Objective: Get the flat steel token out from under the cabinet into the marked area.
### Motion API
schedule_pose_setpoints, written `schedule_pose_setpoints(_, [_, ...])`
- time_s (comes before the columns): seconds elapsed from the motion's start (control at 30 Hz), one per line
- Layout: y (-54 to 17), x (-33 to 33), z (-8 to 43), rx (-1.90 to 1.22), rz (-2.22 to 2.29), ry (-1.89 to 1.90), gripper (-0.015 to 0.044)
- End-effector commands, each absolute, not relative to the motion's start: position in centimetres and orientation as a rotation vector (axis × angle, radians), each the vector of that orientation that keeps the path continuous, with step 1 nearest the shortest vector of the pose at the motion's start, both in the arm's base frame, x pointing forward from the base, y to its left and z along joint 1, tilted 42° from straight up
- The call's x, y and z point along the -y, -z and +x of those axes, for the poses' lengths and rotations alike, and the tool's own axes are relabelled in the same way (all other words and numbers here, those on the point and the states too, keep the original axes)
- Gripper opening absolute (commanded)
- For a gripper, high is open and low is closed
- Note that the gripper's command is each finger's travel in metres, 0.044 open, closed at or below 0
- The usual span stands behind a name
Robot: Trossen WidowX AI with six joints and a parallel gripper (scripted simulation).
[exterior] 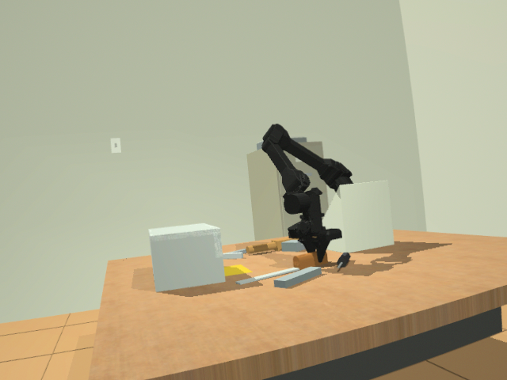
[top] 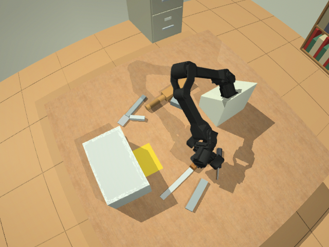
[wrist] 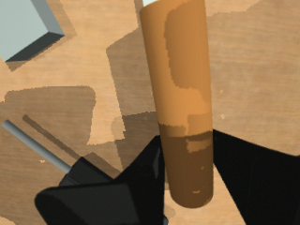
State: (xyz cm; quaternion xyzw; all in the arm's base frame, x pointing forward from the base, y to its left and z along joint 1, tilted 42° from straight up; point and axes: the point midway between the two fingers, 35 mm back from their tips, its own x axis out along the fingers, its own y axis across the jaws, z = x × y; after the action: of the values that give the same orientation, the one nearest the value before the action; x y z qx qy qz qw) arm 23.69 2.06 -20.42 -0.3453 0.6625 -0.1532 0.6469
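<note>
The white cabinet (top: 115, 164) (exterior: 188, 261) stands on the table. The yellow marked area (top: 148, 160) (exterior: 238, 270) lies along its front side, partly in shadow. No token shows, and the vent slots are out of view. My gripper (exterior: 317, 254) (wrist: 183, 137) is shut on the orange handle (top: 193, 166) (exterior: 303, 260) (wrist: 183, 84) of a long tool. Its flat pale blade (top: 178, 181) (exterior: 274, 274) runs toward the cabinet's near front corner. The grey blade tip is outside the cabinet and the yellow area. I cannot tell whether the blade touches the table.
A grey bar (top: 197, 195) (exterior: 297, 277) (wrist: 21, 23) lies beside the blade. A black screwdriver (top: 218, 152) (exterior: 344, 260) lies by the gripper. A wooden tool (top: 155, 103), a grey angled piece (top: 136, 105) and a white block (top: 137, 118) lie farther back. A white block (top: 231, 108) (exterior: 366, 216) stands by the arm base.
</note>
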Motion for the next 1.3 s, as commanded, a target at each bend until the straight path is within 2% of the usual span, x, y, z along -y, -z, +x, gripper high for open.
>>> schedule_pose_setpoints(0.0, [20.42, -2.14, 23.74, -1.515, -0.819, 0.317, 0.0])
schedule_pose_setpoints(1.27, [20.14, -1.85, 23.88, -1.58, -1.037, 0.106, 0.0])
